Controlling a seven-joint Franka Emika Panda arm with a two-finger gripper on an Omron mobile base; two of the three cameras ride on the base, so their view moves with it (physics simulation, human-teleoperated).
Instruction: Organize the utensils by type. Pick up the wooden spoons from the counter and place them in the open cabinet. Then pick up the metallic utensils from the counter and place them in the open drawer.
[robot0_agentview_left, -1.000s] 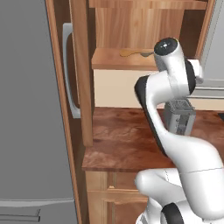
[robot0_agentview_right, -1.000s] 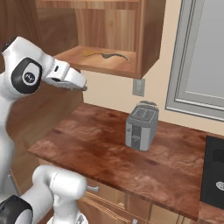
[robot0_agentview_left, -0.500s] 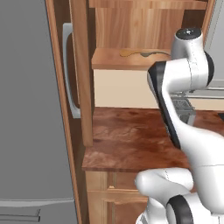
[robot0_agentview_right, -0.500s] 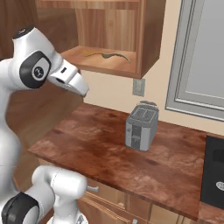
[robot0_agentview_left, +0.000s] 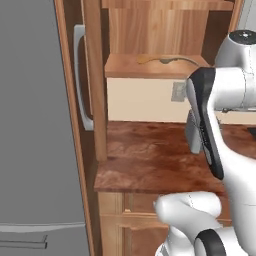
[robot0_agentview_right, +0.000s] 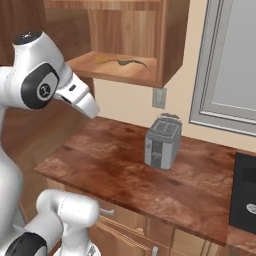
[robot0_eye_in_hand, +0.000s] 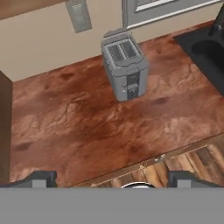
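Lying flat on the open cabinet (robot0_agentview_right: 165, 60) shelf: two wooden spoons, one orange-brown and one grey-brown, long axes running left to right along the shelf. Gripper (robot0_eye_in_hand: 112, 180) jaws spread wide apart, empty, above the counter (robot0_eye_in_hand: 78, 131) near a grey toaster (robot0_eye_in_hand: 124, 65).

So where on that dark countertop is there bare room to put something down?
Most of the counter is bare: the wide stretch from the toaster to the counter's front and left edges. Right of the toaster lies another bare patch, up to the dark sink. The cabinet shelf holds two spoons.
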